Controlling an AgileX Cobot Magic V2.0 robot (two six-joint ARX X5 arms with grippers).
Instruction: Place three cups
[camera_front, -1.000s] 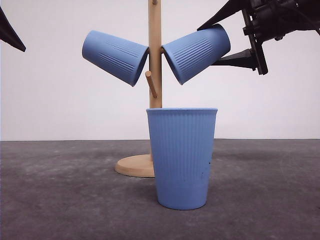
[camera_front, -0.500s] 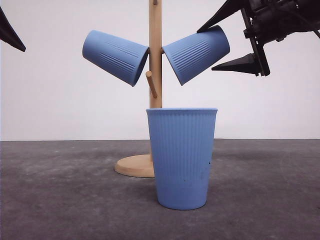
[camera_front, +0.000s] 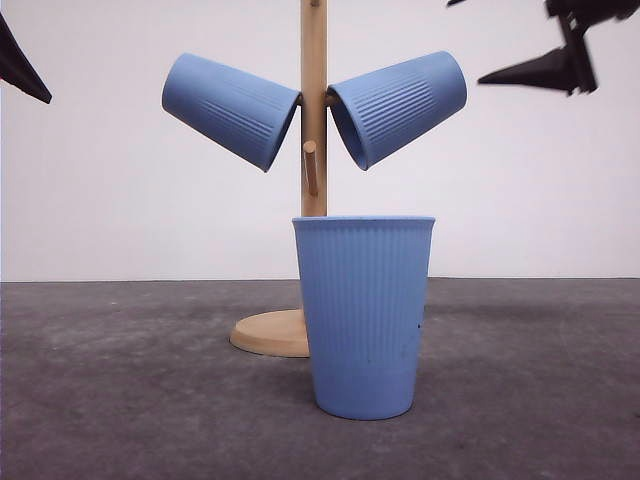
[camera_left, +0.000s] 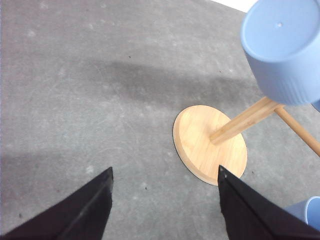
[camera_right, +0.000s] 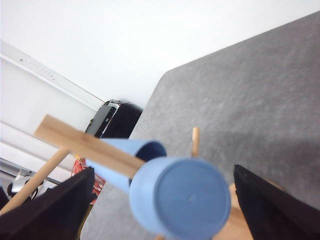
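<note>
Two light-blue ribbed cups hang mouth-inward on pegs of a wooden stand (camera_front: 313, 100), one on the left (camera_front: 230, 108) and one on the right (camera_front: 398, 105). A third cup (camera_front: 364, 315) stands upright on the table in front of the stand's round base (camera_front: 262, 333). My right gripper (camera_front: 465, 40) is open, high at the right, clear of the right cup. In the right wrist view that cup's flat base (camera_right: 180, 200) lies between the spread fingers (camera_right: 275, 205). My left gripper (camera_left: 165, 170) is open over the table beside the base (camera_left: 210, 145), to the left of the left cup (camera_left: 285, 47).
The table (camera_front: 120, 400) is dark grey and matte, against a white wall. A free peg (camera_front: 310, 168) sticks out of the post at the front. Dark equipment (camera_right: 115, 117) sits beyond the table's edge in the right wrist view.
My right gripper has let go of the right cup and drawn back up and to the right. The cup stays on its peg; the stand has turned slightly.
</note>
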